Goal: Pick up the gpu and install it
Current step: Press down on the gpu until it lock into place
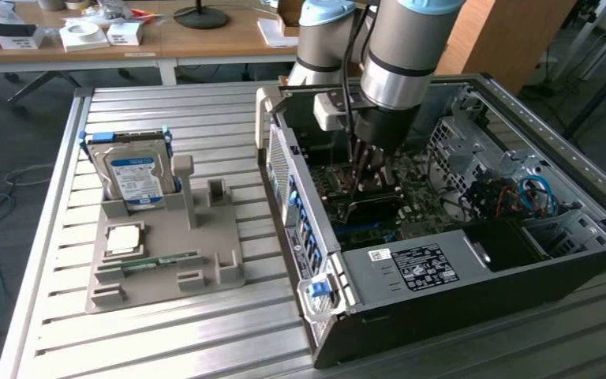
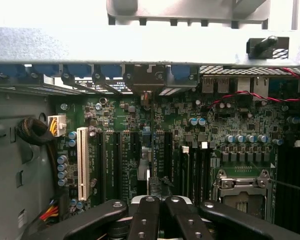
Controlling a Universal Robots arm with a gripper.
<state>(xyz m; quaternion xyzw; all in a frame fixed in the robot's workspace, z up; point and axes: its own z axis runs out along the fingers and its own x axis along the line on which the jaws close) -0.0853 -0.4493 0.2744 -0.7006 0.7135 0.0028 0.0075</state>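
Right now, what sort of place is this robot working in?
Most likely a robotics lab or workshop set up for computer assembly. An open computer case lies on a slatted metal table, a grey parts holder carries a hard drive, and cluttered wooden desks stand behind.

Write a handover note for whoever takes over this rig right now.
Tool: shut, down inside the open computer case, just above the motherboard's expansion slots.
Whether it grips the gpu, I cannot tell.
Hard drive and RAM stick sit in the grey holder beside the case.
Done: tool is over the slots.
Left: gpu seating unconfirmed.
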